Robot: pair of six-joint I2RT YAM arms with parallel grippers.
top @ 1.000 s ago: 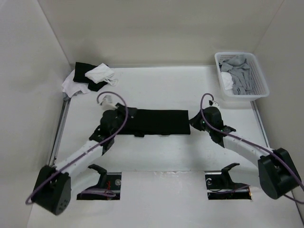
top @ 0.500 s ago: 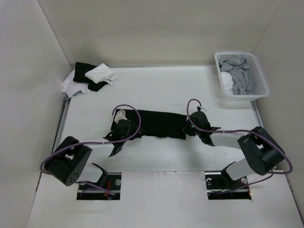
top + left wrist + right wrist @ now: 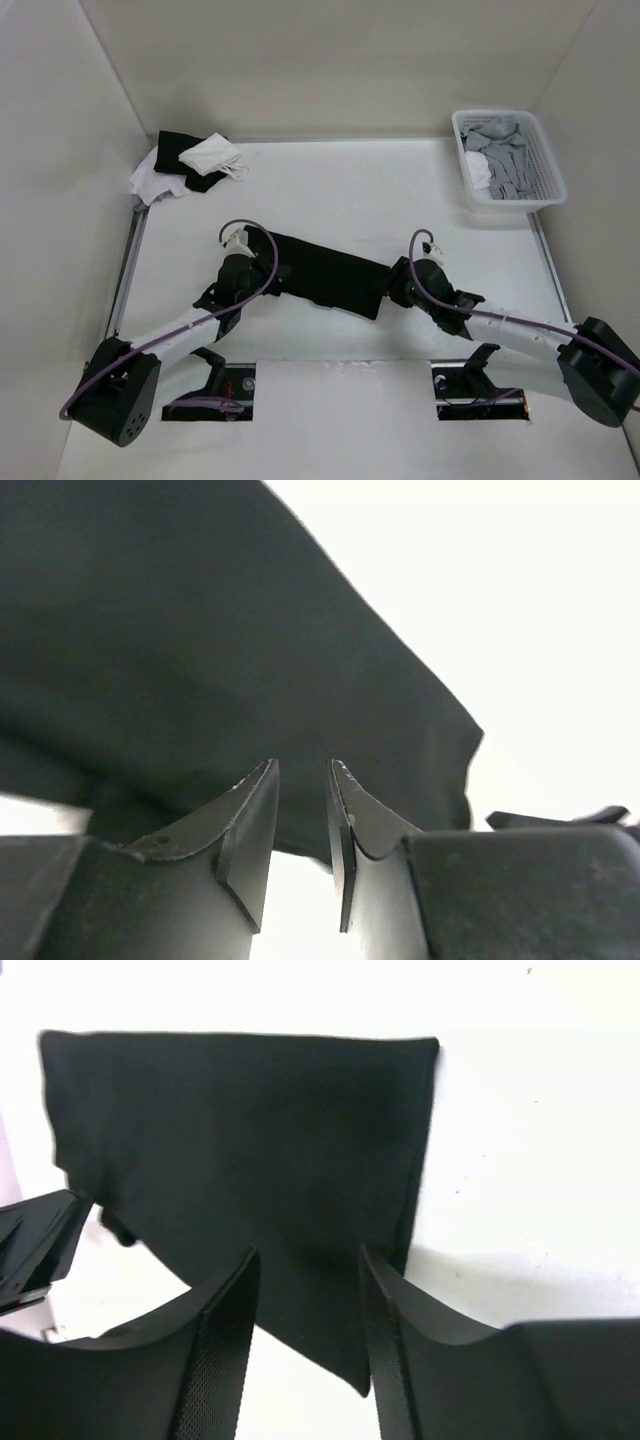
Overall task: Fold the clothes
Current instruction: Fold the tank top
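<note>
The clothes are one black garment [image 3: 325, 275], folded into a long strip that lies slanted on the white table, its right end nearer the arms. My left gripper [image 3: 262, 276] is at the strip's left end. In the left wrist view its jaws [image 3: 302, 765] stand a narrow gap apart, bare table shows between them, and the smooth cloth [image 3: 200, 630] lies just past the tips. My right gripper [image 3: 397, 286] is at the right end, open. Its fingers [image 3: 307, 1252] straddle the garment's near right corner [image 3: 250, 1130], which lies flat.
A white basket [image 3: 512, 202] of grey and white garments stands at the back right. A heap of black and white cloths [image 3: 190, 165] lies at the back left. White walls enclose the table. Two cut-outs [image 3: 225, 385] [image 3: 480, 390] sit at the near edge.
The garment's right end has come nearer, so the strip now lies slanted. The right gripper was shut on it and now stands open. Both arms have shifted; the left jaws look unchanged.
</note>
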